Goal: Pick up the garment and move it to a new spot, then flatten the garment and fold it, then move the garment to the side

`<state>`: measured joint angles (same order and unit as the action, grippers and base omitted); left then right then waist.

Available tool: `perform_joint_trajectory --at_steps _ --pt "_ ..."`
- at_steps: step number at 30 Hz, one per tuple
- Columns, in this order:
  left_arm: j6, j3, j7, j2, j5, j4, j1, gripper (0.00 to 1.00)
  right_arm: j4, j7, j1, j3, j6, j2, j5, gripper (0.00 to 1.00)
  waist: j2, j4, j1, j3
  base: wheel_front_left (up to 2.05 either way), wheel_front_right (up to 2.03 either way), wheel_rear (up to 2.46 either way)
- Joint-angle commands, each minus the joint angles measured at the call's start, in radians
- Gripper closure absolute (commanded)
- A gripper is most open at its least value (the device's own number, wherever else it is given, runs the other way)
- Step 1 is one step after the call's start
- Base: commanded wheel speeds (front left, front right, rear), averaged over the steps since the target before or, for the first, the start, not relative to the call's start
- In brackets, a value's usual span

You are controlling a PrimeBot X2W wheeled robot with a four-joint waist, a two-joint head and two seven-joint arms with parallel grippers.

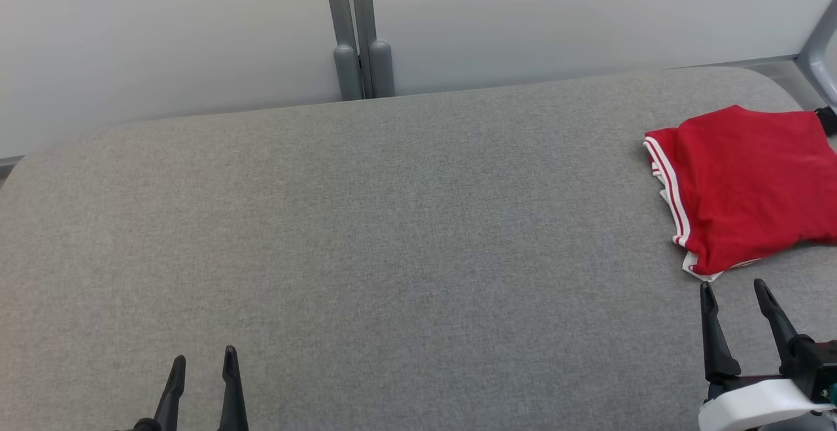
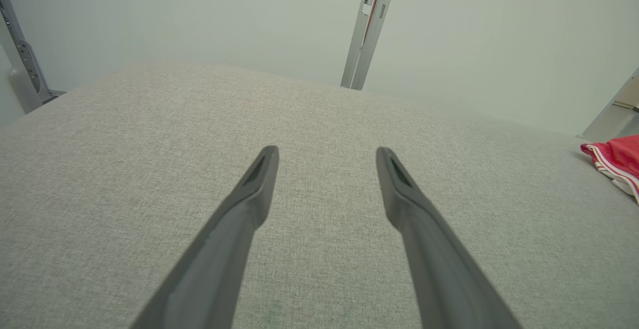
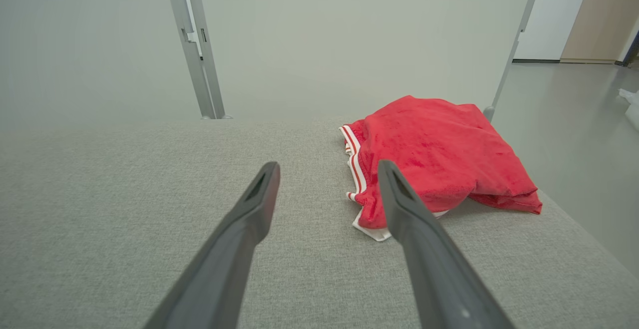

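**Red garment lies just ahead of the right gripper**

The red fabric garment with white-striped trim [image 1: 745, 189] rests in a loose, layered bundle at the far right of the grey fabric-covered table [image 1: 392, 222], close to the table's right edge. Its striped edge faces the robot's left and runs away from the robot. A white-trimmed corner is the part nearest the robot.

The right gripper [image 1: 734, 286] hovers just short of that corner, a little to its right. Its two dark fingers are spread apart and hold nothing. In the right wrist view the garment sits ahead and slightly right of the fingers, and the right finger crosses over its near edge in the picture.

The left gripper [image 1: 204, 356] is well apart from the garment, low at the table's left. Its fingers are also spread and empty, over bare cloth.

The right arm is plainly the nearer one. Any grasp would likely be a short reach forward onto the near corner or the striped edge. Whether the bundle is a finished fold already set aside or a heap awaiting pickup cannot be told. The layers look uneven, so a pinch on one corner may lift only the top layer.
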<state>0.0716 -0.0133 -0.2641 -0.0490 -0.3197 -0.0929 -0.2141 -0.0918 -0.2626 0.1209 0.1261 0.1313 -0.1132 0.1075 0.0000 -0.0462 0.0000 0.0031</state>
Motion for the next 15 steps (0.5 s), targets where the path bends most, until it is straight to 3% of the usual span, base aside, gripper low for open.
perform_joint_trajectory --at_steps 1,2,7,15 --pt "0.009 -0.003 0.000 -0.003 -0.005 -0.002 0.015 0.00 0.002 -0.002 0.015 0.002 -0.001 0.001 0.004 0.00 0.0000 0.005 0.0000 0.002 0.00 0.00 0.00" --pt "0.009 -0.004 0.000 0.000 -0.003 -0.004 0.002 1.00 0.000 0.000 0.002 0.002 0.000 0.000 0.003 1.00 0.0000 0.004 0.0000 0.001 0.00 0.00 0.00" --pt "0.010 -0.011 0.002 0.003 -0.012 -0.043 -0.003 1.00 -0.041 0.006 -0.001 -0.004 0.000 0.017 0.015 1.00 0.0000 0.006 0.0000 0.002 0.00 0.00 0.00" --pt "0.016 -0.002 0.038 -0.002 -0.157 -0.054 0.033 1.00 -0.055 0.049 -0.028 -0.002 0.000 0.021 0.177 1.00 0.0000 0.009 0.0000 0.001 0.00 0.00 0.00"
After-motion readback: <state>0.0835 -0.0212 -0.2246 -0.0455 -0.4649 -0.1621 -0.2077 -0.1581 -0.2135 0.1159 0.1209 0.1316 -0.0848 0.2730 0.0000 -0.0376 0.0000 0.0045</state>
